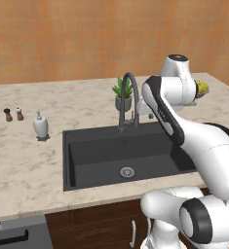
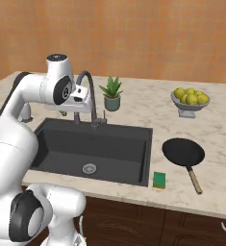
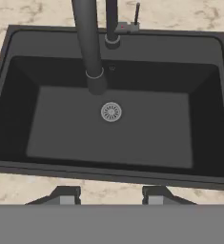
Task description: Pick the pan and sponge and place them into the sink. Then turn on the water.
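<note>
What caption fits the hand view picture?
Dark grey gooseneck faucet arching over the empty black rectangular sink and its round metal drain.

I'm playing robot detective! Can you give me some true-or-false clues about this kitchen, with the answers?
1. The pan is in the sink. False: it lies on the counter, right of the sink.
2. The sponge lies near the sink's front right corner. True.
3. The gripper holds the sponge. False: it holds nothing.
4. A bowl of lemons stands behind the pan. True.
5. Water runs from the faucet. False: none shows.
</note>
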Controlling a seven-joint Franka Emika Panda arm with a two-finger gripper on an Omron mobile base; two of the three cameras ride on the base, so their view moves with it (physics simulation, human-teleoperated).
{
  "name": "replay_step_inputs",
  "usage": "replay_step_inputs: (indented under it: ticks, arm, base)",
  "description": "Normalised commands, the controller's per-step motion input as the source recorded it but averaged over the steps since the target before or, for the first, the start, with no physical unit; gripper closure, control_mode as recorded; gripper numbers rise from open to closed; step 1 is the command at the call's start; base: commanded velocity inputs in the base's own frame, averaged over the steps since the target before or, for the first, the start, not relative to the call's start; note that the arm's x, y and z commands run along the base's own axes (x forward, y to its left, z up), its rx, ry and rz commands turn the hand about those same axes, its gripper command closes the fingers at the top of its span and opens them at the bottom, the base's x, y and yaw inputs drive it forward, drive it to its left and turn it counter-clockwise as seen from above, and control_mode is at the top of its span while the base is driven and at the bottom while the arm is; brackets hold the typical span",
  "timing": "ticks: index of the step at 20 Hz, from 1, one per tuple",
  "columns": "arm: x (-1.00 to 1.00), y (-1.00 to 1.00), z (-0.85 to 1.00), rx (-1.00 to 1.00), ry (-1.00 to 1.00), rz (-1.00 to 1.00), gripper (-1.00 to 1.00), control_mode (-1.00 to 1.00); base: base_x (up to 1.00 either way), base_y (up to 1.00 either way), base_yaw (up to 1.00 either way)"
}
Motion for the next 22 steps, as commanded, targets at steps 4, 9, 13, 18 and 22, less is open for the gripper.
replay_step_inputs:
  ticks: [4, 9, 13, 18, 22]
  arm:
    - [-0.17, -0.24, 0.0, 0.02, -0.05, 0.0, -1.0, -1.0]
    - [-0.55, -0.95, -0.09, 0.08, -0.08, -0.01, -1.0, -1.0]
    - [-0.57, -1.0, -0.36, 0.01, 0.0, -0.03, -1.0, -1.0]
    - [-0.34, -1.0, -0.43, 0.0, 0.08, -0.04, -1.0, -1.0]
    - [-0.04, -1.0, -0.42, 0.0, 0.1, -0.06, -1.0, -1.0]
  base:
    - [0.0, 0.0, 0.0]
    - [0.0, 0.0, 0.0]
    - [0.0, 0.0, 0.0]
    - [0.0, 0.0, 0.0]
    - [0.0, 0.0, 0.0]
